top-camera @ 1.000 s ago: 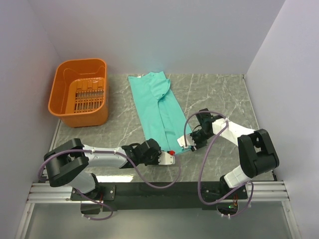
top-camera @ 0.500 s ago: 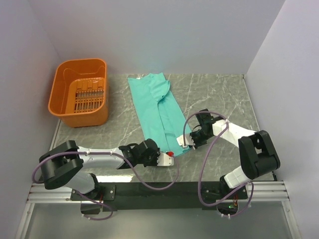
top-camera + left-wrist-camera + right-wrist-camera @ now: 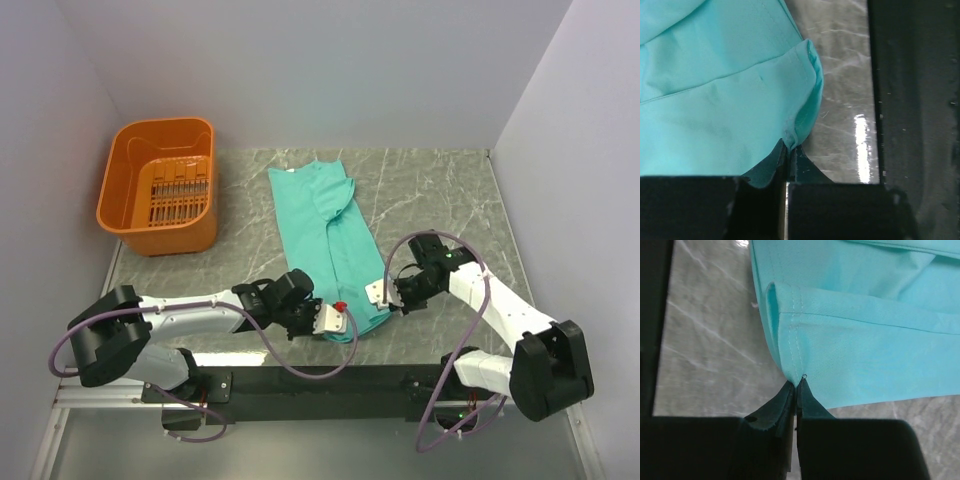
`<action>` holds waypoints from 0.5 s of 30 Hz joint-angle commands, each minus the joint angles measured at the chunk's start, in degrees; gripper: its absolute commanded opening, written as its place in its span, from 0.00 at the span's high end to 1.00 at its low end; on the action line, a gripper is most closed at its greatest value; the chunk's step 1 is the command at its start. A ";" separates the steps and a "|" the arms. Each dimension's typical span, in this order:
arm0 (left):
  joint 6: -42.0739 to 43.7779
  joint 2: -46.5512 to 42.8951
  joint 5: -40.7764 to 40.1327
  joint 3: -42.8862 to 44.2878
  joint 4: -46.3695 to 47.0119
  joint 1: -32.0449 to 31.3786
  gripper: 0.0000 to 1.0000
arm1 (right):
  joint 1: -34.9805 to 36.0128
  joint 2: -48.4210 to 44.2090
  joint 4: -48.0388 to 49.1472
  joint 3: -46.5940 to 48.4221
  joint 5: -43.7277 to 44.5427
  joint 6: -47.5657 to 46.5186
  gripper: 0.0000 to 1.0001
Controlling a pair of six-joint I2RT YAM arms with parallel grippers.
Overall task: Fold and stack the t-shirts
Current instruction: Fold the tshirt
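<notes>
**Both grippers pinching the near end of the teal tee**

The teal t-shirt [image 3: 325, 235] is lying on the grey marbled bench [image 3: 440, 190] as a long narrow strip with its sides folded in. It runs from the far middle of the bench toward the arms and slants a bit to the right as it comes. The orange basket [image 3: 160, 237] sits well off to its left, in the far left corner.

The left gripper [image 3: 788, 150] is clamped on the near left corner of the shirt. In its wrist view the jaws are pressed together with a small fold of cloth caught between them, and the edge rolls over just above. The right gripper [image 3: 796, 386] does the same on the near right corner — jaws squeezed together right on the stitched hem.

The two grippers sit close to each other, not far from the black rail [image 3: 320, 380], with the shirt's near end stretched between them. The far end lies flat on the bench.
</notes>
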 commanded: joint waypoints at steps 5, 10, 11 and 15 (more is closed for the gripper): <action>-1.00 -4.51 8.48 2.74 -2.01 4.67 1.00 | 0.47 5.12 -5.33 7.42 -3.36 7.51 1.00; 0.23 -3.73 14.54 4.40 -1.31 13.53 1.00 | 0.38 15.85 -7.62 18.39 -3.36 10.58 1.00; 0.66 -3.12 15.42 4.93 -1.13 14.77 1.00 | 0.38 17.43 -8.15 20.25 -3.71 10.94 1.00; 2.16 1.00 18.24 8.97 -1.22 20.40 1.00 | 0.29 25.08 -9.56 28.17 -4.06 14.79 1.00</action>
